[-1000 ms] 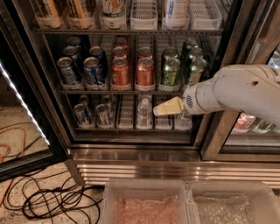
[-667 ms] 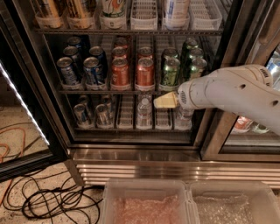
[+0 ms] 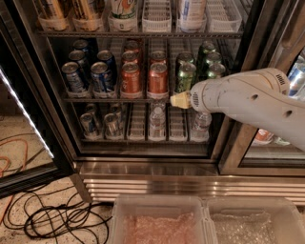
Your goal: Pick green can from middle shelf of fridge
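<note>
The fridge (image 3: 238, 71) stands open in front of me. Its middle shelf (image 3: 119, 99) holds blue, orange-red and green cans in lanes. The nearest green can (image 3: 186, 76) stands at the front of its lane, with more green cans (image 3: 214, 70) behind it and to its right. My gripper (image 3: 179, 100), on the white arm (image 3: 248, 97) coming in from the right, sits at the shelf's front edge just below the front green can. It holds nothing that I can see.
Blue cans (image 3: 101, 76) and orange-red cans (image 3: 157, 78) fill the left lanes. Water bottles (image 3: 157, 121) and small cans (image 3: 113, 125) stand on the tier below. Tall bottles in white baskets (image 3: 157, 14) are above. Black cables (image 3: 62, 219) lie on the floor. Clear bins (image 3: 159, 221) sit at the bottom.
My arm has moved up and to the left, bringing the gripper from the water-bottle tier up to the middle shelf's edge under the front green can.
</note>
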Available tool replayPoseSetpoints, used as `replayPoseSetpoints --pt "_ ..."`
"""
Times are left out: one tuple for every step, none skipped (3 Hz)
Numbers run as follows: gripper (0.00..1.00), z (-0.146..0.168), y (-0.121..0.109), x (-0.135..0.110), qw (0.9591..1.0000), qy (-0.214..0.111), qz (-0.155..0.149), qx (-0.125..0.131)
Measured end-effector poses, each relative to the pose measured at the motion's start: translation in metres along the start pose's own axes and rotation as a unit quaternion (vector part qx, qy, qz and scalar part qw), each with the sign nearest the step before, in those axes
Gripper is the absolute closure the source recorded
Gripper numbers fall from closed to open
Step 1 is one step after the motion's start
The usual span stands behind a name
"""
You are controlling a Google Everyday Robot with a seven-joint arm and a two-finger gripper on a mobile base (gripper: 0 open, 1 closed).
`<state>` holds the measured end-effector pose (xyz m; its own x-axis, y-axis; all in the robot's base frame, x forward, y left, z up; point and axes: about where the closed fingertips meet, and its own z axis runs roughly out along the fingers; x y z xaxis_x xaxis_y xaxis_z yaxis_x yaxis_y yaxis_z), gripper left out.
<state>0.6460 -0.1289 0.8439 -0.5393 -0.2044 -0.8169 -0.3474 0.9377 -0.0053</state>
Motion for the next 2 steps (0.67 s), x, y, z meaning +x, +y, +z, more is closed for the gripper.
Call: replayPoseSetpoints --pt "0.32 0.0053 -0.0065 -0.0102 0.9998 -0.017 -0.004 0.011" --pt "0.32 0.0135 -0.0144 -0.017 0.9993 -0.027 -0.007 0.023"
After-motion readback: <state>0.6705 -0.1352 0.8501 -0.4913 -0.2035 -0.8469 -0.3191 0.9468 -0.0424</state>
